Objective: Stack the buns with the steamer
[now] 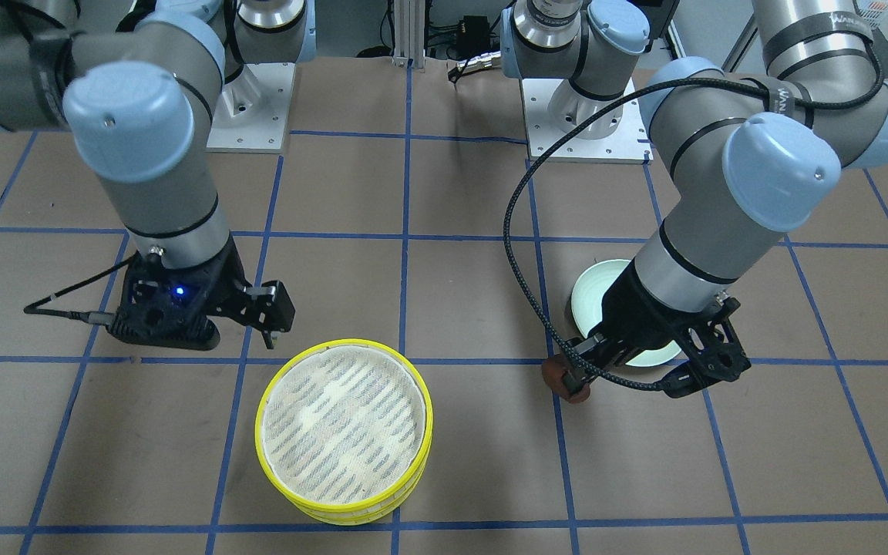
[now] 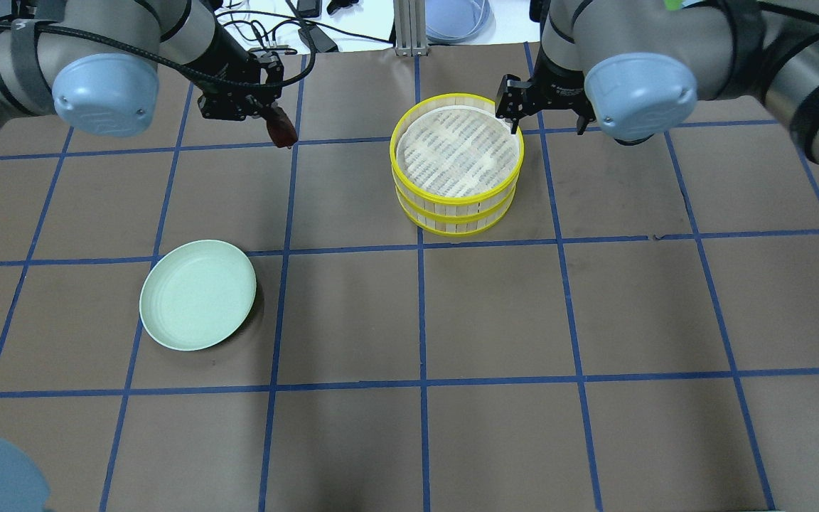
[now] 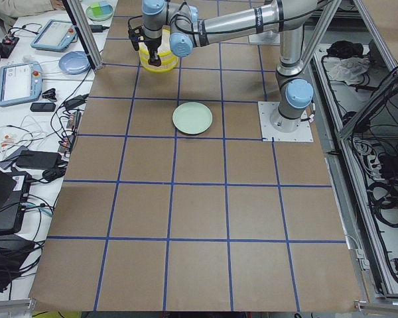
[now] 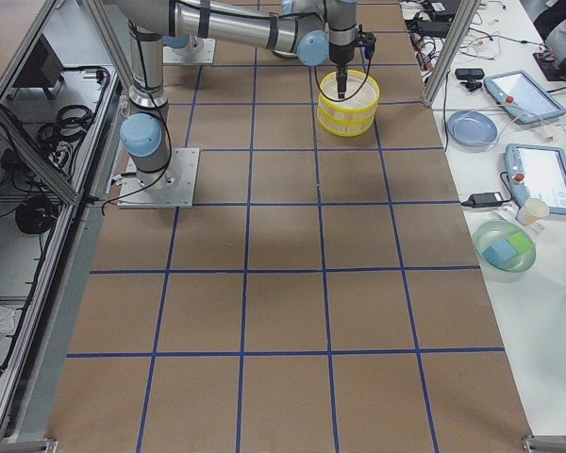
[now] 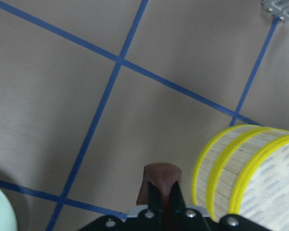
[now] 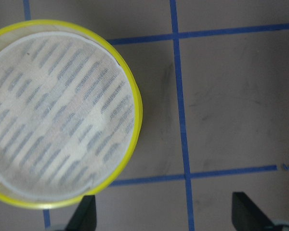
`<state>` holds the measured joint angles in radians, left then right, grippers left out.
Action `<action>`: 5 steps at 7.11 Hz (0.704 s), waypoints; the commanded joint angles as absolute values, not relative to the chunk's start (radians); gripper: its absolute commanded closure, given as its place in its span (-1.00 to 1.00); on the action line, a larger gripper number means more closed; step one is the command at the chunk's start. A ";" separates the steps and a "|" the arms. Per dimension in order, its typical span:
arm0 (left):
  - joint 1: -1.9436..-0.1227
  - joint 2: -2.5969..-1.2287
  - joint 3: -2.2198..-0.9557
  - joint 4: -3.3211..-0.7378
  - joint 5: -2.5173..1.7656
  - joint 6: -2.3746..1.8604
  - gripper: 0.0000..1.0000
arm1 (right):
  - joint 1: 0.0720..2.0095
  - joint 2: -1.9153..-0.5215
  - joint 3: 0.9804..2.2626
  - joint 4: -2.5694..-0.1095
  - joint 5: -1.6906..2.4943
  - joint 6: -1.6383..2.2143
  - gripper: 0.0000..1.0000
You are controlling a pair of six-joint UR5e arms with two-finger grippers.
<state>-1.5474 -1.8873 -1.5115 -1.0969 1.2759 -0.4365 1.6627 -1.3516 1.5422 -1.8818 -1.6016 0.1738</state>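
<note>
While the pale mint-green round plate [image 2: 196,295] nearest the robot carries neither bun, the two yellow-rimmed, gauze-lined steamer tiers [image 2: 456,210] beyond stand stacked, axis vertical, with nothing on the top gauze: loading remains, I judge. Farther out, the left gripper [image 2: 276,122] pinches the dark reddish-brown puck-shaped bun [image 2: 282,134], seemingly on edge, well left of the stack. The right gripper [image 6: 167,216] hangs spread, holding nothing, at the far rim. No cream bun shows.

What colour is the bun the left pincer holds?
Dark reddish-brown; the bun shows best in the left wrist view.

Bright even overhead light, soft shadows, L wrist cam slightly blurry
</note>
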 commanded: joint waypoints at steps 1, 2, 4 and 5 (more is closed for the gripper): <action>-1.584 -1.917 -1.514 -1.036 1.120 -0.483 1.00 | 1.661 -1.533 1.534 -1.645 -1.595 0.164 -1.00; -1.633 -1.945 -1.514 -1.002 1.088 -0.492 1.00 | 1.663 -1.558 1.505 -1.570 -1.601 0.164 -1.00; -1.669 -2.011 -1.519 -0.885 1.042 -0.531 1.00 | 1.669 -1.588 1.474 -1.485 -1.601 0.164 -1.00; -1.678 -2.037 -1.522 -0.870 1.049 -0.558 1.00 | 1.667 -1.586 1.482 -1.458 -1.612 0.164 -1.00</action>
<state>-1.6631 -2.0031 -1.5182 -0.9023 1.0524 -0.5308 1.6675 -1.5803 1.4806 -1.4932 -1.6034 0.1642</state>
